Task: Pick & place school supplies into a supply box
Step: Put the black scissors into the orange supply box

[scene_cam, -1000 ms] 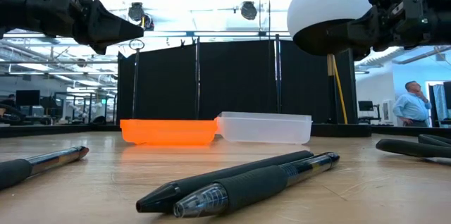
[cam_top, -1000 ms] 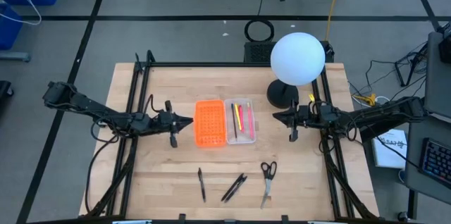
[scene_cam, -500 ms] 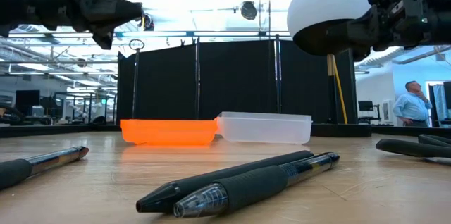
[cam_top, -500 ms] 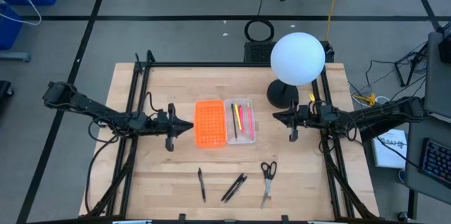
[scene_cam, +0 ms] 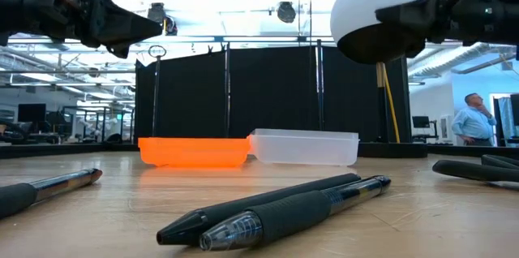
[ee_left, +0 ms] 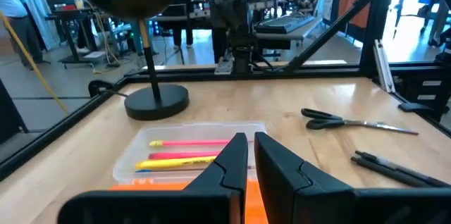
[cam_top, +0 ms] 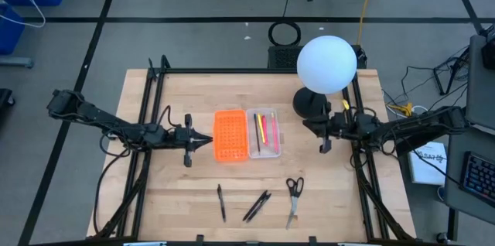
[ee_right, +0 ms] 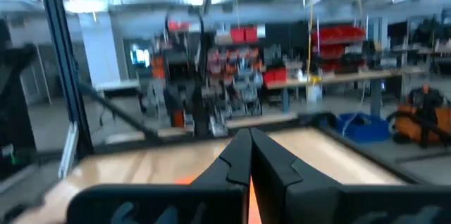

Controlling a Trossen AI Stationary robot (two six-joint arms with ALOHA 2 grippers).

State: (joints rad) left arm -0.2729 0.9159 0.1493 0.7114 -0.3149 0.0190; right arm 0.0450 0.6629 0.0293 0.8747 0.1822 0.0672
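Two pens (cam_top: 257, 206) lie touching, so from above they are hard to tell apart; a third pen (cam_top: 221, 202) and the scissors (cam_top: 293, 196) lie near the table's (cam_top: 178, 199) front edge. The box (cam_top: 247, 133) sits mid-table holding pink and yellow pencils (ee_left: 189, 151). Left gripper (cam_top: 206, 141), just beside the box's orange half, is nearly closed and empty. Right gripper (cam_top: 308, 126) hovers clenched, empty, beside the lamp (cam_top: 326, 65).
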